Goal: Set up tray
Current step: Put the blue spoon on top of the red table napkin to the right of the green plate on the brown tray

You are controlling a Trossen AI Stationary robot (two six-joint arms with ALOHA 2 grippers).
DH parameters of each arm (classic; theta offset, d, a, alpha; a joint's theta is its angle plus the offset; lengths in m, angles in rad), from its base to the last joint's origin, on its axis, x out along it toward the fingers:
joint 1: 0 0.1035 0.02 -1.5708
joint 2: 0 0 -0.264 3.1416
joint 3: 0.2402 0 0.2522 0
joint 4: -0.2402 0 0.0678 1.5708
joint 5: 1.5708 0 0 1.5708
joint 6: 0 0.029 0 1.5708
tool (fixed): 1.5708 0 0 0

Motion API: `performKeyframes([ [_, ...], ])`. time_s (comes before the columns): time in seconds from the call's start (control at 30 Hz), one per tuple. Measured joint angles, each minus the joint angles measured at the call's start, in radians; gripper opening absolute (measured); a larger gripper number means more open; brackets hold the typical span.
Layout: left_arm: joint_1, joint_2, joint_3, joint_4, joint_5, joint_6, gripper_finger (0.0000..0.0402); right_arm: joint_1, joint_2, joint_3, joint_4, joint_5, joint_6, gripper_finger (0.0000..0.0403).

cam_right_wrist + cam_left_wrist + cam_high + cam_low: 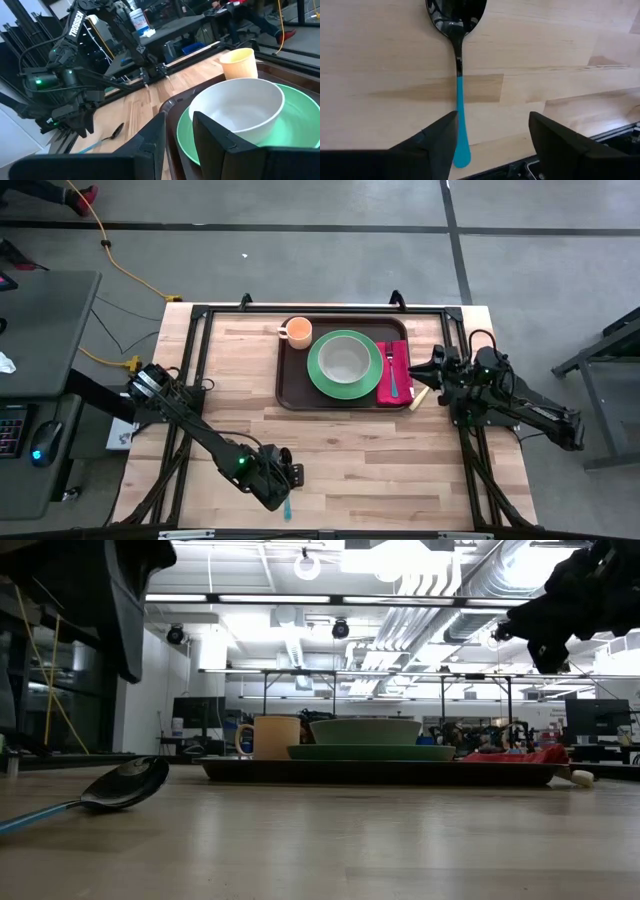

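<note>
Tray point(292, 385), dark rimmed plastic, bears round green plate point(345, 385); left fingers point(440, 145) wide, right's nearly closed.

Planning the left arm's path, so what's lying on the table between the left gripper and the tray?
Only bare wood. In the high view, nothing lies between the left gripper and the tray; the spoon lies on the gripper's other side.

Wooden table point(340, 450): tray point(292, 385) at far centre; spoon point(458, 75), blue handle, lying flat near the front edge.

Pale wood table point(560, 45) — glossy dark spoon point(456, 20), matt blue handle.
</note>
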Motion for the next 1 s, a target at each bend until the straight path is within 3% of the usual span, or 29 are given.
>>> performKeyframes([
  [0.43,0.022,0.071,0.0,0.05,0.05,-0.024,0.0264,0.0,-0.001,0.0,0.017,0.068,-0.059,0.0078],
  [0.83,0.103,0.073,-0.002,-0.034,0.223,-0.028,0.0247,0.0,0.0,0.0,0.006,0.058,-0.037,0.0078],
  [1.0,0.126,0.073,-0.002,-0.047,0.244,-0.021,0.0238,0.0,0.0,0.0,0.005,0.056,-0.038,0.0078],
])
